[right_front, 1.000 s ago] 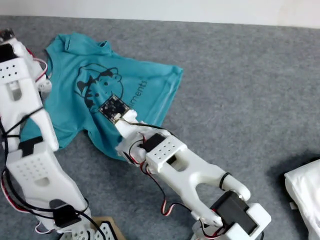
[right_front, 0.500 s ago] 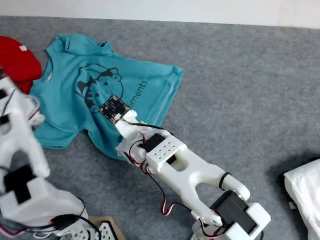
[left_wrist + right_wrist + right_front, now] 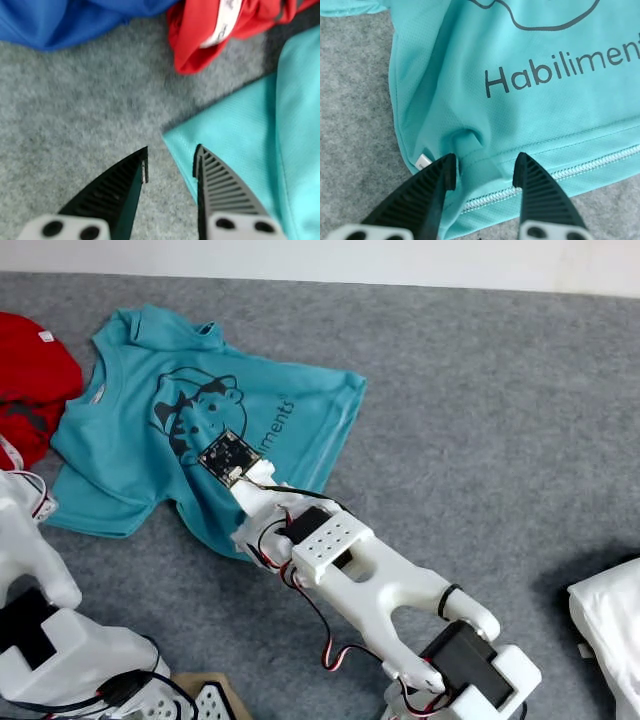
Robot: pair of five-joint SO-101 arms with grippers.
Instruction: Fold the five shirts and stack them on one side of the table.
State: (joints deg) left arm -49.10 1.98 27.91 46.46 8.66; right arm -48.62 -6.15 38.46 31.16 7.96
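Beside the red shirt (image 3: pixel 30 380), our left claw (image 3: pixel 171 150) is partly open over a sleeve corner of the teal shirt (image 3: pixel 130 440), flat on the bench (image 3: pixel 500 390). Our right claw (image 3: pixel 485 160) straddles its hem, jaws well apart. We judge folding barely begun: both must pinch next.

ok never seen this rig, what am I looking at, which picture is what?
Two robot arms at a grey-covered table, meant to fold shirts. The high view looks down from a fixed camera. The other two come from a camera on each arm's wrist, looking along its jaws. The right arm has open jaws over the hem of the teal shirt. The left arm has open jaws by a corner of that shirt, near a red shirt and a blue shirt. A white cloth lies at the table's edge. Nothing is held.
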